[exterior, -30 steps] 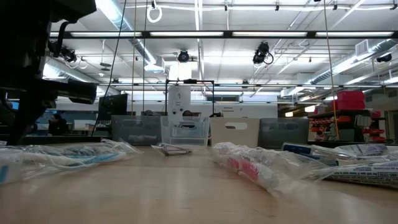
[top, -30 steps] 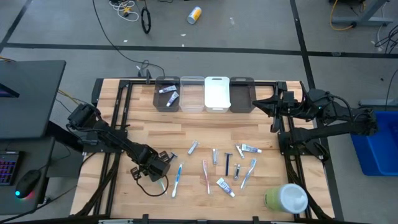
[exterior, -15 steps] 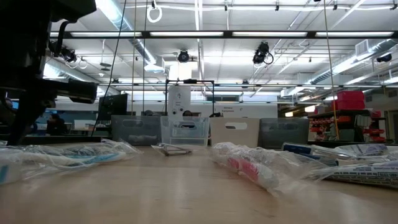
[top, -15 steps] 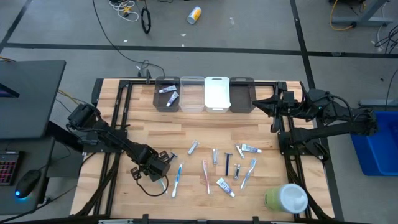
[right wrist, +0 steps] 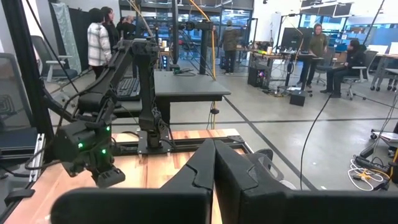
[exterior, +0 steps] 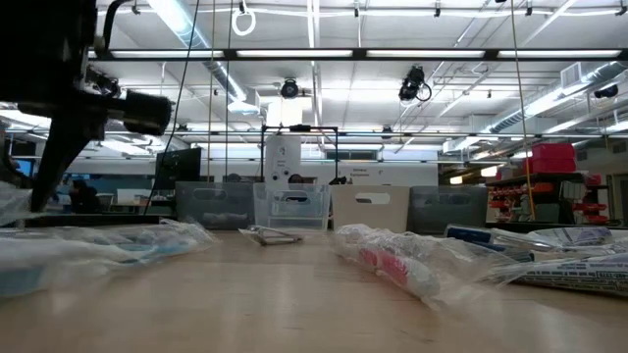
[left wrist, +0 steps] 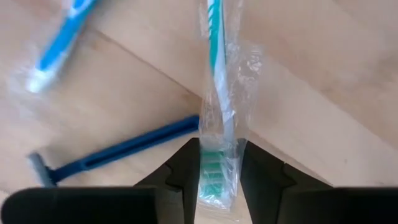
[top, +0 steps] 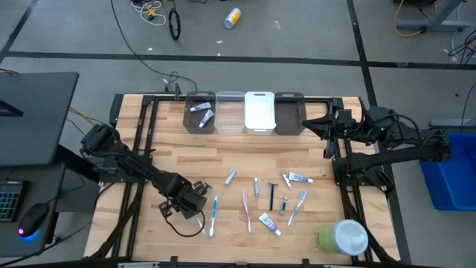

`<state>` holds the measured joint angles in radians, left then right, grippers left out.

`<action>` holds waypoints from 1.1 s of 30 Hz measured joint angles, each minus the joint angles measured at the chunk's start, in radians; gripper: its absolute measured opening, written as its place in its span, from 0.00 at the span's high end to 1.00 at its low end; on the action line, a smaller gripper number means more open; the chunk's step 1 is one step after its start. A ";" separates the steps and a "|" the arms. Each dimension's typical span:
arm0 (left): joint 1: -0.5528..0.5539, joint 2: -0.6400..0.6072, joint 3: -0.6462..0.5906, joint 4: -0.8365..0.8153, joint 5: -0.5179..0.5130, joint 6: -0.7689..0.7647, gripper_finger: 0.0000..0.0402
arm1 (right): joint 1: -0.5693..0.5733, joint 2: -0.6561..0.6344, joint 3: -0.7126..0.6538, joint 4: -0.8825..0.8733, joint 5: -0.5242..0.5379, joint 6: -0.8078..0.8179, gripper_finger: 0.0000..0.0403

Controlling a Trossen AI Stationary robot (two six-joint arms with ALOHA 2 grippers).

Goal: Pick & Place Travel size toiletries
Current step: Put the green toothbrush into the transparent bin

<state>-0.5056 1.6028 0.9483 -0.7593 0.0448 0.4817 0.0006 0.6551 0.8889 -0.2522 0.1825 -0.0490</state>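
Note:
My left gripper [top: 191, 208] [left wrist: 217, 149] stands over the table's near-left part, pointing down, shut on a teal toothbrush [left wrist: 216, 74] in a clear wrapper. On the wood beside it lie a blue razor [left wrist: 118, 152] and a blue toothbrush [left wrist: 59, 43] [top: 213, 212]. More toiletries lie spread over the table's middle: a pink toothbrush [top: 246, 210], a black razor [top: 272, 195], grey tubes [top: 230, 176] and toothpaste tubes [top: 297, 178]. My right gripper [top: 327, 123] [right wrist: 214, 165] waits shut by the far-right edge. My left gripper pinches the wrapped teal toothbrush at its bristle end [left wrist: 214, 171] between the two fingers [left wrist: 186, 165], which come from above and point down. The handle runs away from the fingers over the wood. Whether its far end still touches the table, I cannot tell.
Four bins stand in a row at the far edge: a dark one [top: 199, 112] with two tubes, a clear one [top: 229, 112], a white one [top: 259, 112], a dark one [top: 288, 112]. A large green-and-white round container [top: 342, 237] sits near-right. Bare wood lies between bins and toiletries.
My left gripper has risen and shifted slightly toward the table's right and near edge. The wrapped toothbrush in it has come up with it at the held end, and its wrapper shows higher at the low view's left edge.

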 joint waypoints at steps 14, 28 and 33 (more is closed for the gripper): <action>0.002 0.000 0.096 -0.082 -0.037 0.023 0.76 | 0.000 0.000 0.000 0.000 0.000 0.000 0.98; 0.169 0.000 0.369 -0.187 -0.174 0.068 0.76 | 0.000 0.000 0.000 0.001 0.000 0.000 0.98; 0.268 0.000 0.456 -0.194 -0.212 0.050 0.77 | 0.000 0.000 0.000 0.001 0.000 0.000 0.98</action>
<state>-0.2376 1.6028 1.4043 -0.9531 -0.1671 0.5319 0.0006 0.6551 0.8886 -0.2512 0.1821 -0.0494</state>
